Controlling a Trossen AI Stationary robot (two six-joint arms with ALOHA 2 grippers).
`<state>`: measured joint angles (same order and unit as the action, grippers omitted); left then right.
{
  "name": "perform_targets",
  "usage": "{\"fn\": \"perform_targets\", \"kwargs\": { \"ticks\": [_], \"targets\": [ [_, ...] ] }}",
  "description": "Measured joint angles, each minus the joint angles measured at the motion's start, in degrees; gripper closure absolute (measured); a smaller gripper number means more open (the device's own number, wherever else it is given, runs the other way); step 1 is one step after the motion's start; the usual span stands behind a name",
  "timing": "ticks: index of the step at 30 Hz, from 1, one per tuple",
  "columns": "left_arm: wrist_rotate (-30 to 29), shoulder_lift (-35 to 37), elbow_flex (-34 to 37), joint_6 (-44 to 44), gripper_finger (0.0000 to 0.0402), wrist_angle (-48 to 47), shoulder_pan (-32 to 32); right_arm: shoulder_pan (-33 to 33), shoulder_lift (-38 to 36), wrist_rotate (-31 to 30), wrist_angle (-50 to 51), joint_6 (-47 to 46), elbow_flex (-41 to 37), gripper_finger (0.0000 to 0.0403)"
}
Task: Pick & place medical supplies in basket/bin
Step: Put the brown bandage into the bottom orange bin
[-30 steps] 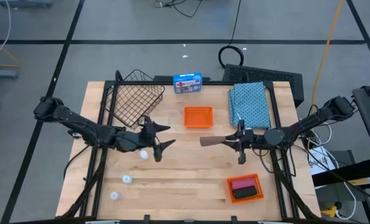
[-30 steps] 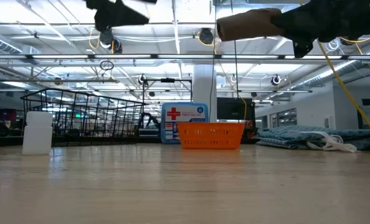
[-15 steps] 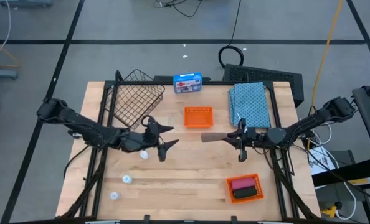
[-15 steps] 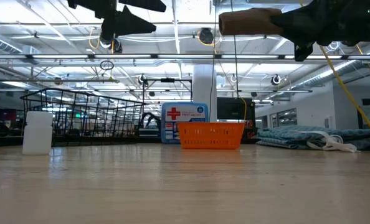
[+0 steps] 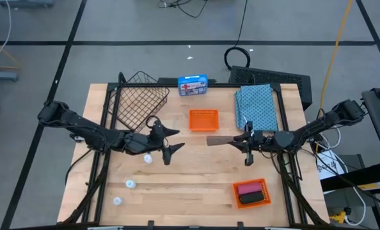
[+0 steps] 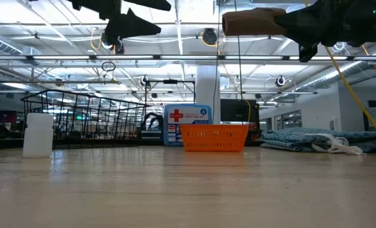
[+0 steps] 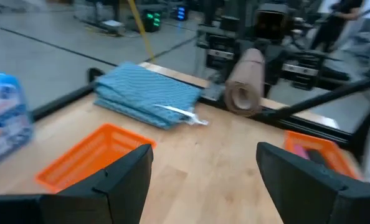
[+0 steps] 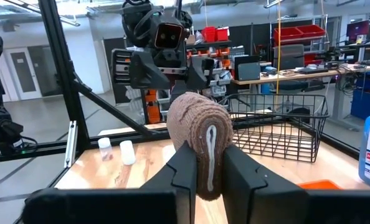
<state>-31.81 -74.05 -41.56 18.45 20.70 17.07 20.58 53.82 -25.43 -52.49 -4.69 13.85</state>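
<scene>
Brown roll (image 5: 217, 141) aloft, clenched in the right gripper (image 5: 240, 143) fingers at counter (image 5: 196, 185) centre. Left gripper (image 5: 167, 142) spread, empty. Basket (image 5: 139, 105) at ten o'clock looks empty; vials (image 5: 131, 184), teal cloth (image 5: 256, 107), pink roll (image 5: 247, 188), black roll (image 5: 250, 198) remain.

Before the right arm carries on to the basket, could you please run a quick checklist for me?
1. Right hand shut on the brown roll: ok.
2. Roll lifted off the table: ok.
3. Basket upright, open side up: ok.
4. Left hand open, holding nothing: ok.
5. Path clear: not ok, the left hand hangs between roll and basket.
6. Grip firm enough for travel: cannot tell.
</scene>
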Motion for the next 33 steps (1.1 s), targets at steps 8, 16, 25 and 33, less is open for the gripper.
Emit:
{"fn": "perform_targets", "kwargs": {
  "ticks": [8,16,25,33],
  "targets": [
    [3.9,-9.1,0.0,-1.8,0.0105,16.7,-2.8,0.0,0.0,0.0,-0.6,0.9,0.0,0.0371],
    [8.3,-20.0,-0.1,-5.7,0.0105,35.4,-4.7,0.0,0.0,0.1,-0.8,0.9,0.0,0.0369],
    [11.4,-28.7,-8.0,-12.4,0.0105,39.4,-5.6,0.0,0.0,0.2,-0.8,0.9,0.0,0.0367],
    [11.9,-31.0,-12.8,-18.1,0.0105,37.4,-6.3,0.0,0.0,1.9,-0.9,0.9,0.0,0.0369]
  ]
}}
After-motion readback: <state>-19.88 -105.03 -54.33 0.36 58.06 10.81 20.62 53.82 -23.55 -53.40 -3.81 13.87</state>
